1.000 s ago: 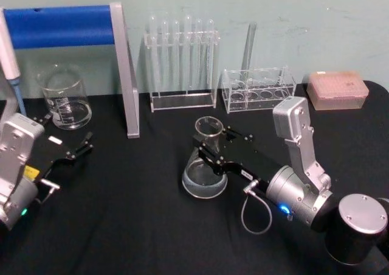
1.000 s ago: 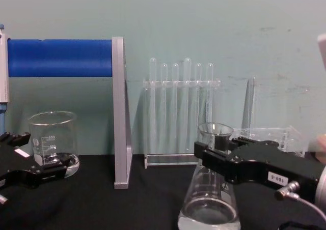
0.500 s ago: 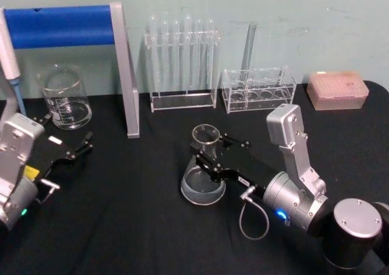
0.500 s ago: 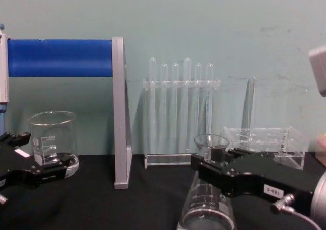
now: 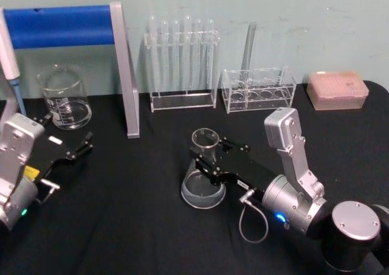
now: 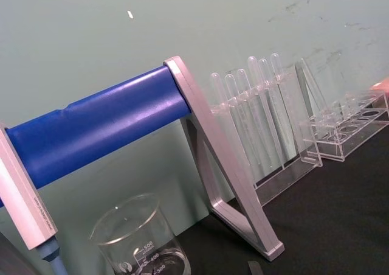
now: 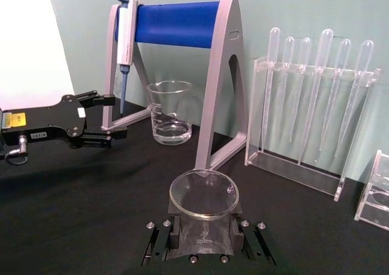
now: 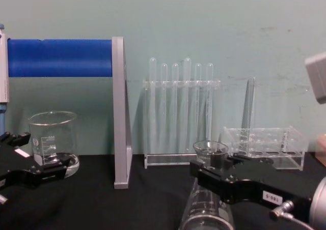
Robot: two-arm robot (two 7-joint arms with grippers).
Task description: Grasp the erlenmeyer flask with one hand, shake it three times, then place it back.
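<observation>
Right claw [image 5: 205,158] clamps the erlenmeyer flask [image 5: 203,179] neck, arm stretched forward low.

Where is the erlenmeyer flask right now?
Head view: the erlenmeyer flask is at table centre, neck held by the right gripper, in front of the test tube rack.

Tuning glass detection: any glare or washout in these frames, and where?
Right wrist view: blown-out white patch at one corner, erlenmeyer flask rim crisp. Head view: flask wall nearly vanishes against the black table. Chest view: flask cut off at the bottom, right gripper across its neck.
</observation>
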